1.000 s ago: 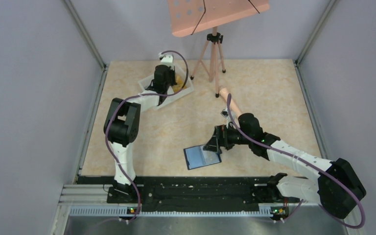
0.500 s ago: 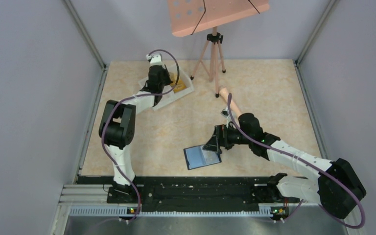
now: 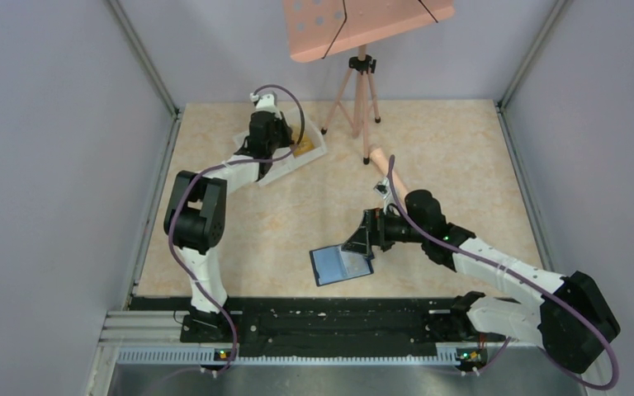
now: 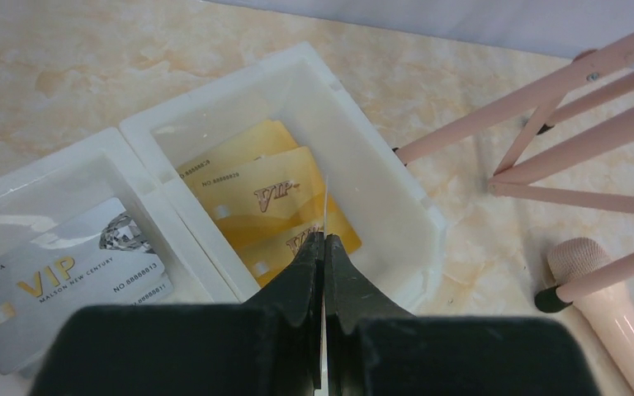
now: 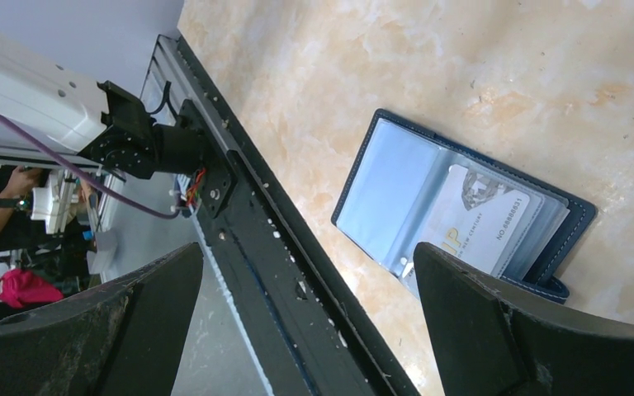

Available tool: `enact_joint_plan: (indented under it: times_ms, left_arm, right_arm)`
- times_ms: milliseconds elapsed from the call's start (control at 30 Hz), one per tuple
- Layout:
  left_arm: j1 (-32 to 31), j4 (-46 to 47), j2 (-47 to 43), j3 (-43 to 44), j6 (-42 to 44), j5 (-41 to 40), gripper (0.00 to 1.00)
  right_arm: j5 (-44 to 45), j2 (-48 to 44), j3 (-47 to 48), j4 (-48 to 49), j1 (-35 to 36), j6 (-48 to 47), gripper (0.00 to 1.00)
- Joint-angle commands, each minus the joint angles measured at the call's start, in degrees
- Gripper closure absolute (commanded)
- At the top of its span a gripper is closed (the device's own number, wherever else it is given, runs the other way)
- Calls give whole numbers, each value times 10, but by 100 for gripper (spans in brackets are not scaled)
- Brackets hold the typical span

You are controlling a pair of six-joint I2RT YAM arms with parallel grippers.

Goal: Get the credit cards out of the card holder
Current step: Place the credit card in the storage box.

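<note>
Presently left hand [image 4: 324,241] pinches a credit card [image 4: 326,206] edge-on over the white tray [image 4: 384,177] far beyond the card holder [image 5: 384,186] (yellow cards [image 4: 272,198] inside, so likely a drop-off); right hand [image 5: 305,252] hangs spread just above that holder, ready for its grey card [image 5: 483,227].

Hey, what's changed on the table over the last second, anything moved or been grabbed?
The left gripper shifted slightly left over the white tray, and its elbow swung left too. It stayed shut, with nothing visibly picked up or released. The right gripper stayed open by the open card holder, which has not moved.
</note>
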Motion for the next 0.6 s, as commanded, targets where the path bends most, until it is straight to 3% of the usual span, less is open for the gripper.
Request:
enact_joint_plan:
  times_ms: [0,567]
  left_arm:
    - [0,56,7,-10,59,54,100]
    - [0,108,46,-9,205,105,100]
  right_arm:
    - [-1,-13,2,23,-5,-3,1]
    - [0,25,22,20,-5,-17,1]
